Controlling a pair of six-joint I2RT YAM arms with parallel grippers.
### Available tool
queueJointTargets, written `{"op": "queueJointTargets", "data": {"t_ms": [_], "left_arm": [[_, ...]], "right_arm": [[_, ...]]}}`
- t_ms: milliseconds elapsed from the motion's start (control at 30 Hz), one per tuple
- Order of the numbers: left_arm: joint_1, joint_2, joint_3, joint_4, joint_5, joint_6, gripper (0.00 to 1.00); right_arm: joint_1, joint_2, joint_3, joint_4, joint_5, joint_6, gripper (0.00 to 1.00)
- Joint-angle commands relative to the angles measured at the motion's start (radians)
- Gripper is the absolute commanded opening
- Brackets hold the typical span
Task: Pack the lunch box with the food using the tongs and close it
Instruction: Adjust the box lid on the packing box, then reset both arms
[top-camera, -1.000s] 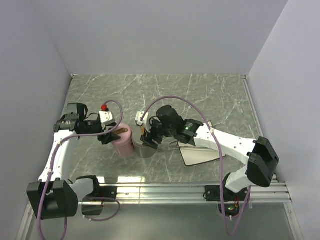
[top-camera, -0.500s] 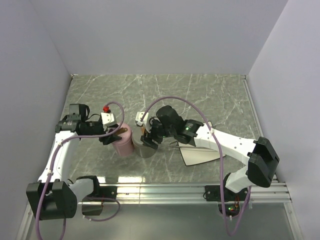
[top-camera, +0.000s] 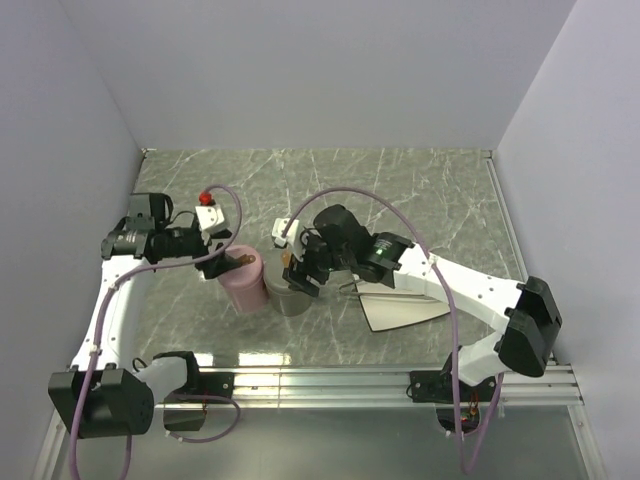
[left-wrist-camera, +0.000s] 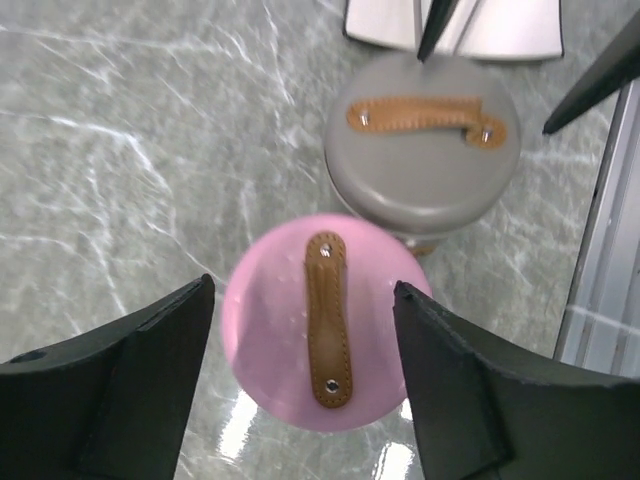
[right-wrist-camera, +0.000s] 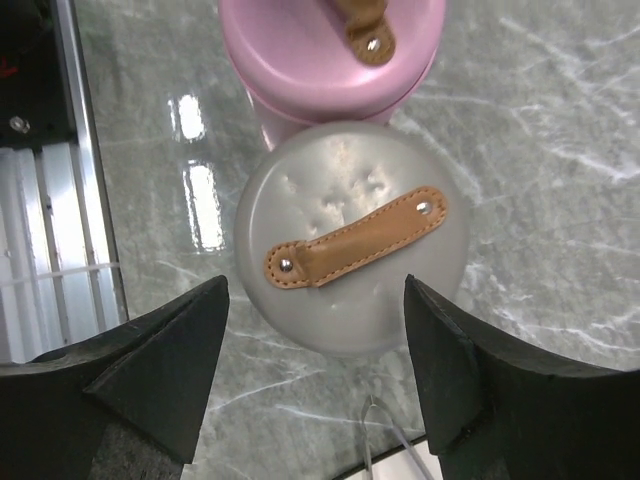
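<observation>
Both jaws spread above adjoining pink tub (left-wrist-camera: 270, 335), grey tub (right-wrist-camera: 352, 305).

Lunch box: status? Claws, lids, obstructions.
Left claw open over pink container. Right claw open over grey container. Both containers lidded. Nothing in the way.

Green-grey marble-look table (top-camera: 400, 190), pretty glossy, with light glare on it in both wrist views. A white plate (top-camera: 405, 312) sits at about 4 o'clock from the table's middle, near the front edge. A silver aluminium rail (top-camera: 330, 380) runs along the whole 6 o'clock side. Plain pale walls (top-camera: 320, 70) box it in at 9, 12 and 3 o'clock.
</observation>
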Motion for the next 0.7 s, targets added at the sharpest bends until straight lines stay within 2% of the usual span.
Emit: {"op": "queueJointTargets", "data": {"t_ms": [0, 67, 100, 167, 200, 367, 400, 467, 567, 667], "left_arm": [[-0.005, -0.037, 0.093, 0.038, 0.057, -0.147, 0.80], [-0.004, -0.047, 0.110, 0.115, 0.060, -0.232, 0.85], [-0.002, -0.052, 0.121, 0.152, 0.053, -0.355, 0.87], [-0.002, -0.061, 0.131, 0.285, 0.021, -0.500, 0.90], [-0.004, -0.061, 0.156, 0.312, -0.022, -0.602, 0.99], [-0.002, 0.018, 0.275, 0.329, -0.142, -0.760, 0.99], [-0.001, 0.061, 0.320, 0.332, -0.238, -0.856, 0.99], [0.001, 0.112, 0.364, 0.319, -0.311, -0.951, 0.99], [0.006, 0.239, 0.482, 0.216, -0.328, -0.940, 0.99], [0.007, 0.313, 0.506, 0.237, -0.427, -0.956, 0.99]], "right_arm": [[0.004, -0.068, 0.092, -0.019, 0.008, 0.009, 0.78], [-0.004, -0.073, 0.124, -0.030, 0.016, 0.018, 0.79], [-0.024, -0.081, 0.142, -0.033, 0.016, 0.026, 0.79], [-0.051, -0.088, 0.159, -0.036, 0.013, 0.055, 0.80], [-0.071, -0.099, 0.174, -0.039, 0.002, 0.067, 0.82], [-0.266, -0.143, 0.182, -0.036, -0.039, 0.165, 0.88], [-0.294, -0.160, 0.178, -0.036, -0.038, 0.178, 0.90], [-0.387, -0.180, 0.165, -0.039, -0.044, 0.213, 0.98], [-0.520, -0.213, 0.136, -0.053, -0.067, 0.274, 1.00], [-0.626, -0.234, 0.093, -0.080, -0.067, 0.323, 1.00]]}}
